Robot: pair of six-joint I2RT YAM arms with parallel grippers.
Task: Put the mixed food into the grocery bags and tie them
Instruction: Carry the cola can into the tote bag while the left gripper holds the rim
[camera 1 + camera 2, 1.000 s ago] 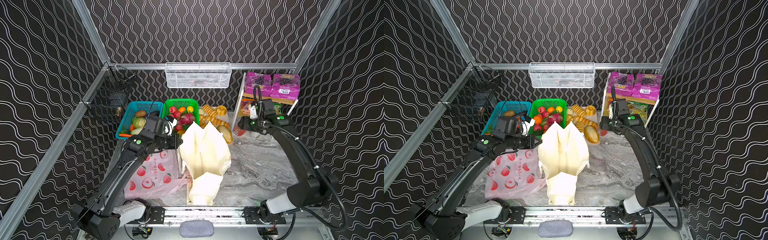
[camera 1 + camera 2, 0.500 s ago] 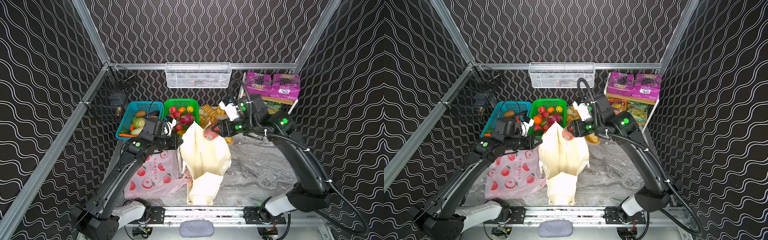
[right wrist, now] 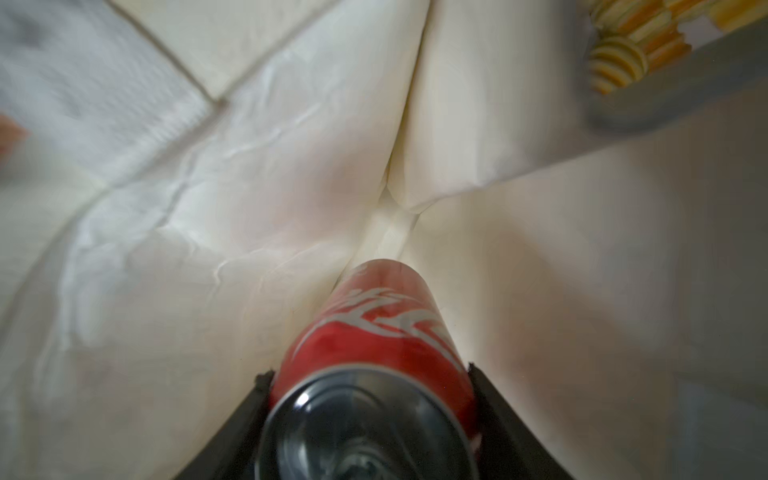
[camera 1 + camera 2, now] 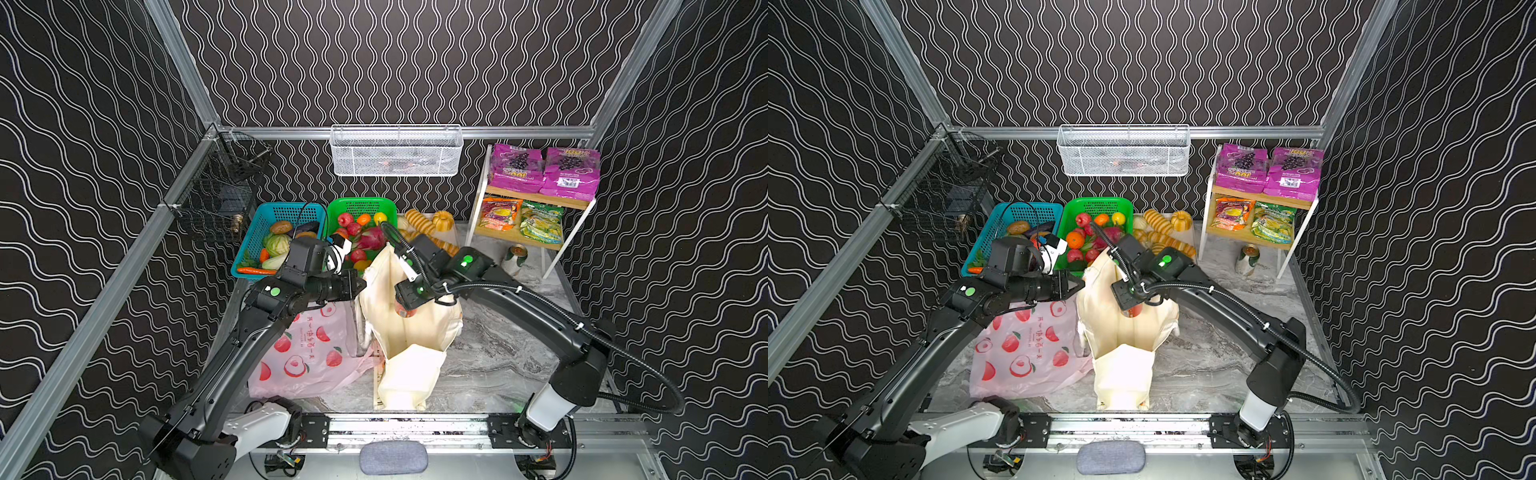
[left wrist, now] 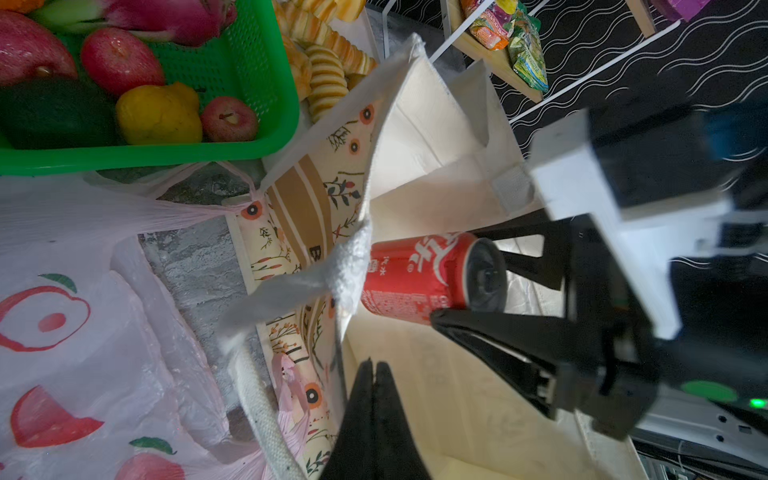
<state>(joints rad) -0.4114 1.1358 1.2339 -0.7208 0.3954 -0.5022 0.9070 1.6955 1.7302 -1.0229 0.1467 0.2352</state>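
Two bags sat at the front of the table. On the left, the pink plastic bag point(image 4: 307, 353) lay flat and looked unfilled, unchanged over the last second. Just right of it, the left gripper point(image 4: 358, 286) had not shifted. Its fingers were pressed together at the left rim of the cloth bag point(image 4: 409, 374), seemingly pinching the cloth so that the mouth stood open. The change was all on the right. A second earlier the right gripper point(image 3: 370, 374) had been over by the shelf point(image 4: 540, 198) at the far right. Since then its arm had swung across to the middle, and its fingers were clamped on the sides of a red can point(image 5: 415, 278). One end of the can faced the wrist and the other pointed down into the open mouth of the cloth bag. The can hung between the bag's walls, not resting on anything that could be seen. So this item was probably only a release away from being bagged. A second can point(image 4: 513, 257) stood beside the shelf and the packets lay on it, all yet to be moved, and neither bag was tied.
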